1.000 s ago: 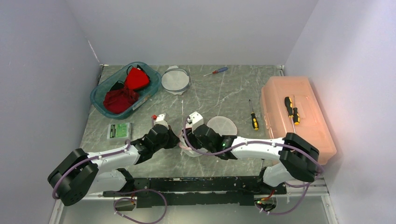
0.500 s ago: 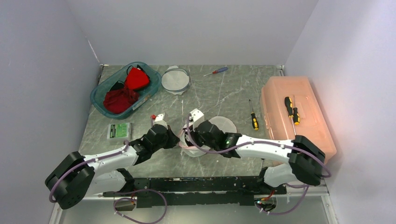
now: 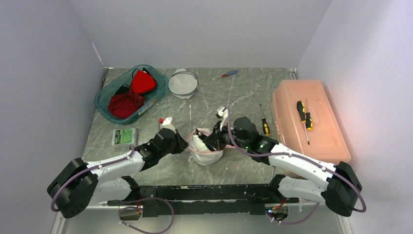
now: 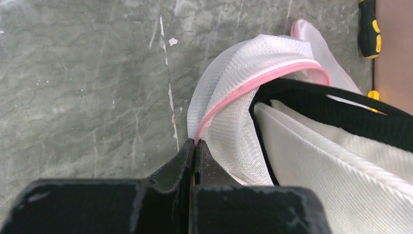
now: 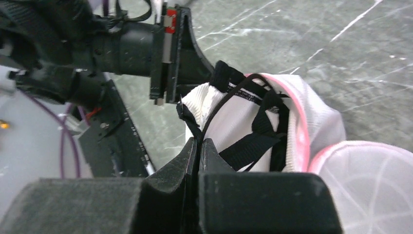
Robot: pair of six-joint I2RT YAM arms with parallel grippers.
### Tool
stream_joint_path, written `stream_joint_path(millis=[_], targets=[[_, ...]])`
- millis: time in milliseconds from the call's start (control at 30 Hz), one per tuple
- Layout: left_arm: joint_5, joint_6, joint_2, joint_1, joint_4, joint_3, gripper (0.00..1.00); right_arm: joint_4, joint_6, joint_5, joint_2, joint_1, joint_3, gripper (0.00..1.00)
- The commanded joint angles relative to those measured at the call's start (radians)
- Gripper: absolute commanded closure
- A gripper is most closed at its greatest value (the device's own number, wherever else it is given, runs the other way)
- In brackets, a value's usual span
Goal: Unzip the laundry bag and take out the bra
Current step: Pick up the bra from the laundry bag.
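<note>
TOP VIEW: Two robot arms meet over a white mesh laundry bag [image 3: 207, 155] lying on the grey table [image 3: 234, 92], left of a peach plastic case [image 3: 292, 97] and nearer the arm bases than the case is. The left gripper [image 3: 184, 145] is at the side of the bag facing away from the case, and the right gripper [image 3: 215, 141] is at the side facing it. A white bra [image 3: 198, 143] shows in the bag's open mouth. Two screwdrivers [image 3: 303, 114] lie on the case lid, and a third screwdriver [image 3: 264, 124] lies on the table just left of the case. Well to the left of the case, a teal basket [image 3: 103, 99] holds red cloth [image 3: 134, 92].

LEFT WRIST: The left claw is pressed together on the bag's pink zip edge, pinching the mesh. Ribbed white bra fabric and a black strap [image 4: 331, 100] sit inside the bag, toward the case.

RIGHT WRIST: The right claw is clamped on a thin black strap of the bra. The strap runs from the fingertips to the white fabric in the bag's pink-rimmed opening. The left gripper holds the bag's rim on the side away from the case.
</note>
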Motion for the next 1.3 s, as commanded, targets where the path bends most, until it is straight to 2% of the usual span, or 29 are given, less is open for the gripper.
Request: stream_joint_path(millis=[0,167,533,633,767,800,900,967,1033,1133,1200,1267], targets=[[-0.017,0.01,0.009,0.002,-0.007,0.051,0.97,0.14,0.089,-0.245,-0.08,-0.062,-0.032,1.0],[-0.011,0.016,0.022,0.001,-0.007,0.067,0.97,0.268,0.188,-0.3,-0.16,-0.124,-0.064,1.0],[0.007,0.026,0.048,0.002,-0.003,0.099,0.97,0.483,0.225,-0.132,-0.259,-0.147,-0.105,1.0],[0.002,0.031,0.036,0.001,-0.018,0.112,0.97,0.469,0.174,-0.105,-0.277,-0.146,-0.081,1.0],[-0.005,0.05,0.007,0.001,-0.099,0.164,0.96,0.289,0.046,-0.086,-0.296,-0.146,0.012,1.0],[-0.01,0.05,-0.002,0.001,-0.126,0.177,0.9,0.247,0.02,-0.072,-0.303,-0.146,0.03,1.0],[-0.01,0.043,-0.043,0.001,-0.216,0.217,0.53,0.11,-0.064,-0.002,-0.334,-0.145,0.067,1.0],[-0.024,0.025,-0.077,0.001,-0.28,0.241,0.33,0.036,-0.108,0.027,-0.362,-0.145,0.075,1.0],[-0.033,0.008,-0.119,0.001,-0.338,0.264,0.22,-0.025,-0.154,0.037,-0.392,-0.141,0.072,1.0],[-0.05,-0.015,-0.159,0.002,-0.49,0.337,0.13,-0.056,-0.217,0.068,-0.437,-0.107,0.044,1.0],[-0.034,-0.033,-0.164,0.016,-0.59,0.417,0.07,-0.058,-0.27,0.111,-0.457,-0.041,0.021,1.0],[0.131,-0.015,-0.159,0.071,-0.604,0.492,0.06,-0.061,-0.363,0.212,-0.443,0.061,0.017,1.0]])
